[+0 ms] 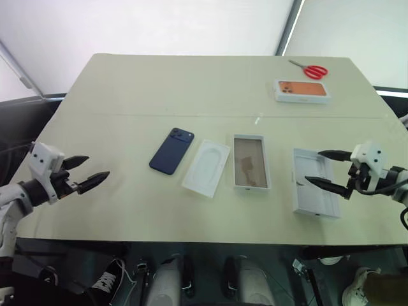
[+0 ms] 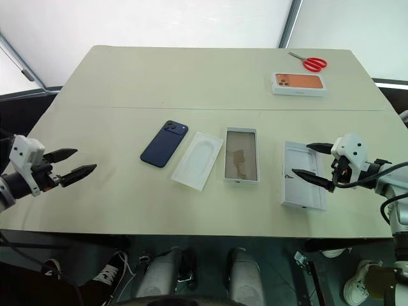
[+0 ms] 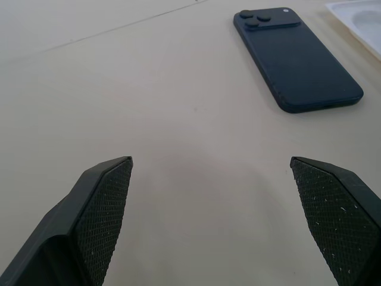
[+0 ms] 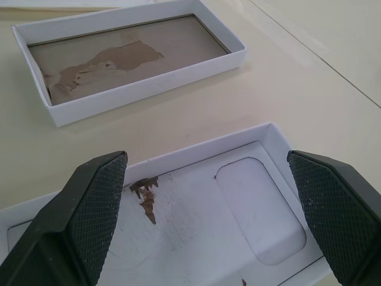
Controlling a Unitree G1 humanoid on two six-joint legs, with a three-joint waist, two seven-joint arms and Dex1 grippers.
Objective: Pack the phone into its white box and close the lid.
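Glossy navy phone [image 1: 171, 150], matt white cardboard box [image 1: 250, 162], torn brown paper floor.

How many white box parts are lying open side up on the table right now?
2: the white box with its brown floor, near the middle of the table, and the lid beside it, under the right gripper. None looks hidden.

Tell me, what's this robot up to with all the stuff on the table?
Nothing is being held yet. A dark blue phone lies on the table, with a flat white insert, an empty white box and its upturned lid in a row beside it. The left gripper hovers open short of the phone; the right gripper hangs open over the lid. Scissors and another phone box sit at the far end.
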